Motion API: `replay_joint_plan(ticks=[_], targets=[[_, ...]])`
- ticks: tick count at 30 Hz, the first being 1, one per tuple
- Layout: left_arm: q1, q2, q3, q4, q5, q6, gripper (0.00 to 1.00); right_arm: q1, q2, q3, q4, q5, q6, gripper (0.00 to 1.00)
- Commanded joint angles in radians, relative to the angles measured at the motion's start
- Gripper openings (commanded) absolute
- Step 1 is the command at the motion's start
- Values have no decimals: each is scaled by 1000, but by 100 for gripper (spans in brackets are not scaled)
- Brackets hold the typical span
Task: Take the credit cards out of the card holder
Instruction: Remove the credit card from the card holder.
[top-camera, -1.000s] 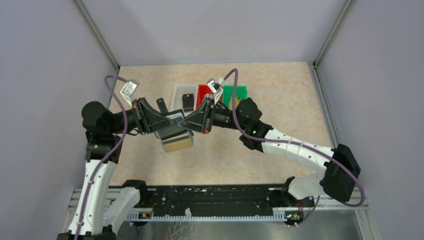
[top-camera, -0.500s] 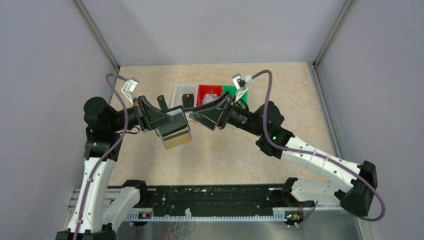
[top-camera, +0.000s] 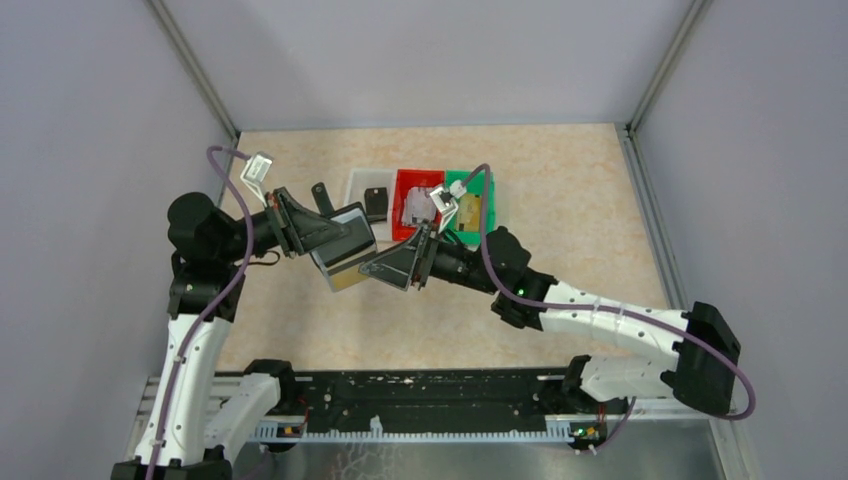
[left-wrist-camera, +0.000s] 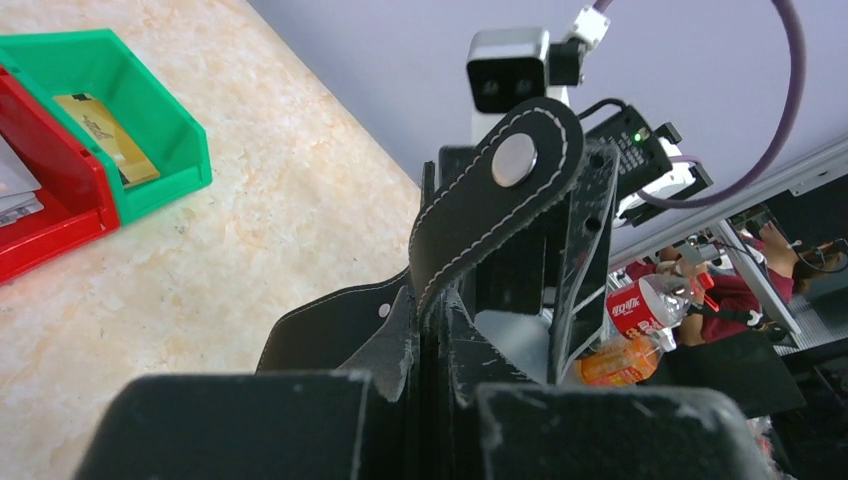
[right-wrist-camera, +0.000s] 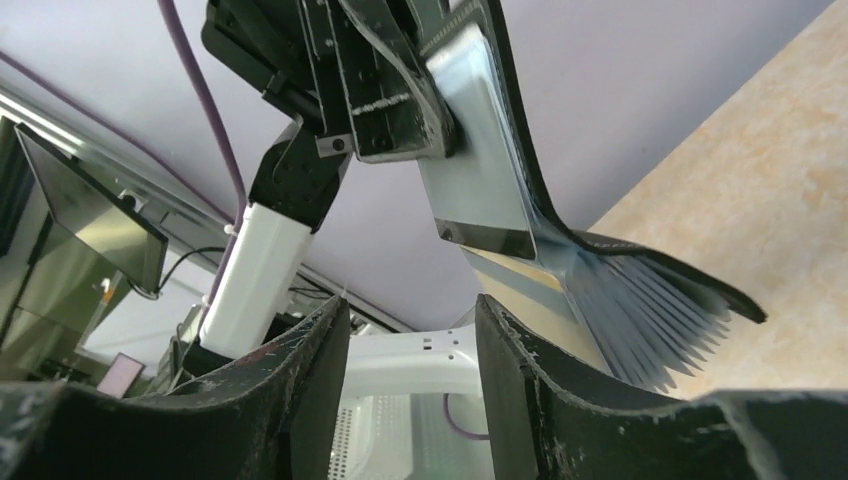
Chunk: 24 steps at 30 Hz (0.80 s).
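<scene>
— Black leather card holder (top-camera: 345, 250): where is it sitting?
— It is hanging above the tabletop (top-camera: 580, 200). My left jaws are clamping it tight. My right jaws are standing half open, holding nothing, near its silvery card (right-wrist-camera: 480, 170).
— What is threatening?
— A skewed pinch risks tugging the holder loose or catching two cards.
— Views?
— The right wrist view is showing the fanned pockets (right-wrist-camera: 650, 300); the left wrist view is showing the strap tab (left-wrist-camera: 495, 200) and part of the leather cover.

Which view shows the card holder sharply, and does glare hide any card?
Top external: even light, card holder small but crisp. Left wrist: its strap sharp, left pincer a dark blur up close. Right wrist: silvery card washed by glare, right pincer dark and soft.
</scene>
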<state>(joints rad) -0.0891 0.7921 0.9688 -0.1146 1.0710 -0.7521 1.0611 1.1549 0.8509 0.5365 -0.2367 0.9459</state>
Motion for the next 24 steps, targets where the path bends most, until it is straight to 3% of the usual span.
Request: replay_joint_plan(ticks=[1, 20, 24], targets=[[2, -13, 46, 9, -32, -31, 0, 29, 38, -5, 149, 26, 43, 49], [3, -2, 78, 45, -26, -128, 0, 25, 244, -15, 556, 117, 192, 39], [3, -5, 78, 49, -28, -146, 0, 22, 280, -17, 668, 125, 232, 32]])
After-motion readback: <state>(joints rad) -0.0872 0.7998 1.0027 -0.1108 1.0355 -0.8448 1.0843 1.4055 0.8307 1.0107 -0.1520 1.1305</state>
